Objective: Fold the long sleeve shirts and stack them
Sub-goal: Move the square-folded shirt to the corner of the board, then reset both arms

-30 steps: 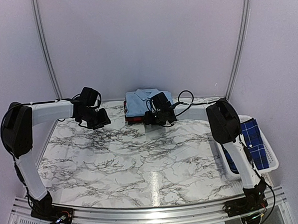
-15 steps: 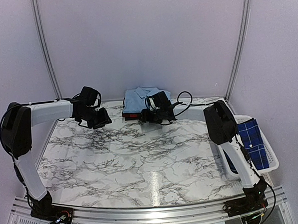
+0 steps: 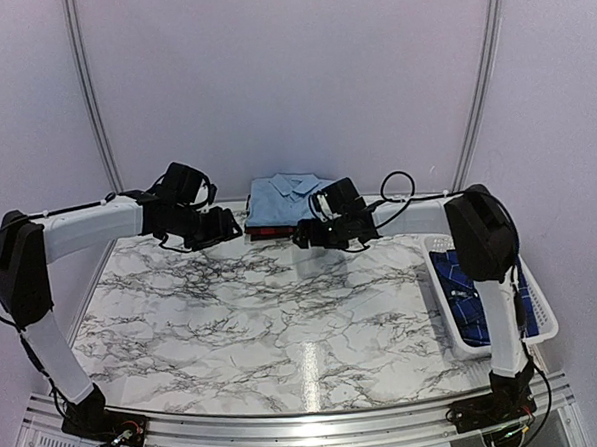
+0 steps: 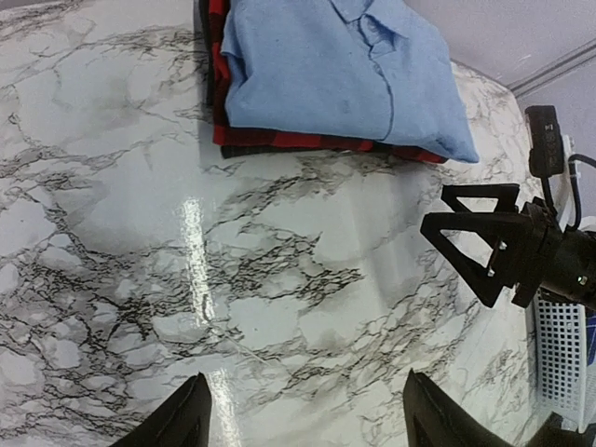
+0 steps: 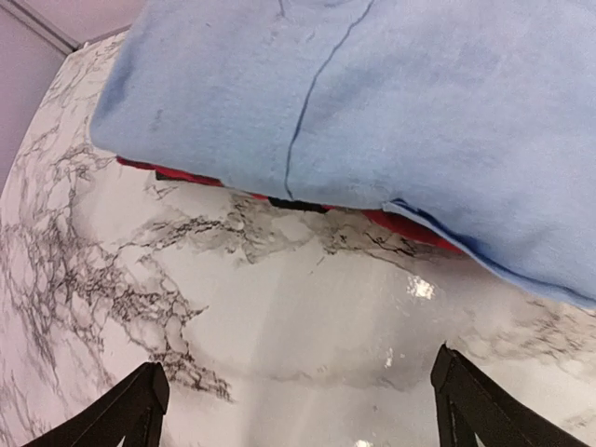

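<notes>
A folded light blue shirt [image 3: 282, 198] [image 4: 335, 74] [image 5: 372, 102] lies on top of a folded red-and-black check shirt [image 3: 267, 231] [image 4: 217, 102] [image 5: 414, 233] at the back of the table. A dark blue plaid shirt [image 3: 471, 297] lies in the white basket [image 3: 539, 306] on the right. My left gripper [image 3: 222, 229] [image 4: 305, 382] hovers open over bare marble, left of the stack. My right gripper [image 3: 307, 235] [image 5: 296, 365] is open just in front of the stack's near edge, with nothing between its fingers. It also shows open in the left wrist view [image 4: 470, 250].
The marble table [image 3: 263, 315] spreads out in front of the stack. The basket [image 4: 559, 363] sits at the table's right edge, partly under my right arm. Pale walls close in the back and both sides.
Both grippers have opened wider. The right gripper has risen a little, still at the stack's near edge. The left gripper has moved right, toward the stack.
</notes>
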Controlling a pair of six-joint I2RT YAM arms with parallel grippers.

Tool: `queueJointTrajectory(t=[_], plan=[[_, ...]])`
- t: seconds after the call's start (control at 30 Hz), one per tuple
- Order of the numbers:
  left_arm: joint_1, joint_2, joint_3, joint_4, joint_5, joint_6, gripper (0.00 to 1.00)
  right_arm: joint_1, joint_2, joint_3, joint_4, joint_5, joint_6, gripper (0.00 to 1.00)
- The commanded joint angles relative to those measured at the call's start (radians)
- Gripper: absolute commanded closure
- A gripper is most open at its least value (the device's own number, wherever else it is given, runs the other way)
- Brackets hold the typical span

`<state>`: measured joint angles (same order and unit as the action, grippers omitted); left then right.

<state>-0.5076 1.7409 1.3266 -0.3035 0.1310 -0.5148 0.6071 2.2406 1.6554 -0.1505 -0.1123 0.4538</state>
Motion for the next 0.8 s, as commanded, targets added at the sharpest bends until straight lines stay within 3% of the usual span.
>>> queueJointTrajectory(t=[0.0,0.1,0.27,0.57,0.77], plan=[[-0.043,-0.085,-0.002,0.062,-0.013,0.033,0.21,0.019,-0.194,-0.101,0.031,0.07,-0.036,0.03],[-0.069,-0.122,-0.026,0.093,-0.029,0.033,0.1,0.03,-0.318,-0.188,0.036,0.095,-0.044,0.01],[-0.101,-0.191,-0.069,0.111,-0.073,0.042,0.04,0.04,-0.513,-0.321,0.038,0.162,-0.06,0.01],[-0.114,-0.39,-0.201,0.151,-0.169,0.076,0.01,0.049,-0.883,-0.569,0.04,0.326,-0.086,0.02],[-0.114,-0.481,-0.272,0.152,-0.204,0.092,0.01,0.049,-1.019,-0.603,-0.07,0.444,-0.09,0.01]])
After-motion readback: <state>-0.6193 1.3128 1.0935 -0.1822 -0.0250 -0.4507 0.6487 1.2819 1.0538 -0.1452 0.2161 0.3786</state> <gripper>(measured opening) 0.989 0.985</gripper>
